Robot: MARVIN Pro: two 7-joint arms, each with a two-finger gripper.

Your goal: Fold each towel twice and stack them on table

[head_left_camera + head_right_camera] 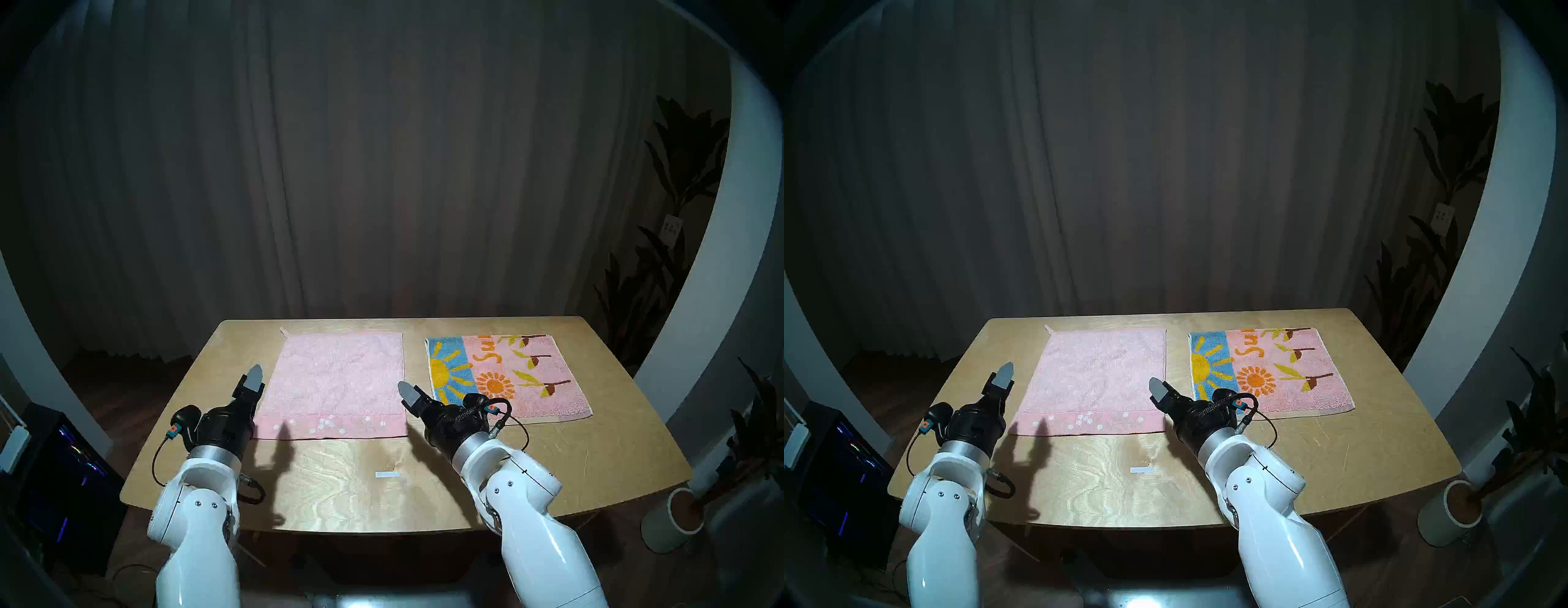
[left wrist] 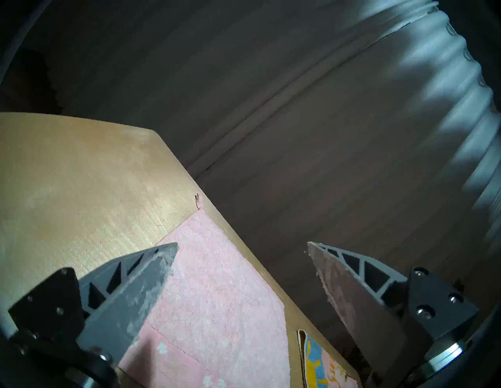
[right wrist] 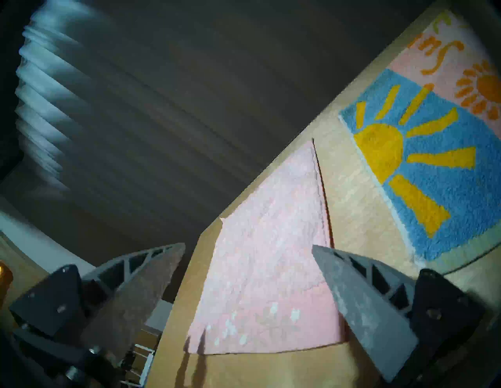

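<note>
Two wide-spread sets of fingers (image 1: 254, 378) (image 1: 406, 392) flanking the flat pink towel (image 1: 335, 382), empty, above the table (image 1: 594, 458).

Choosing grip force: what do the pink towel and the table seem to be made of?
Pink towel: looks like soft terry cloth, matte, with a nubby looped pile and a smoother stitched border band. Table: apparently light plywood, smooth with a slight sheen; swirling wood grain shows.

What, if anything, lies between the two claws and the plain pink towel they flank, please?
Nothing visible. The left claw and right claw hang open above the near corners of the plain pink towel, with only bare table around; the sun-patterned towel lies apart, rightward.
</note>
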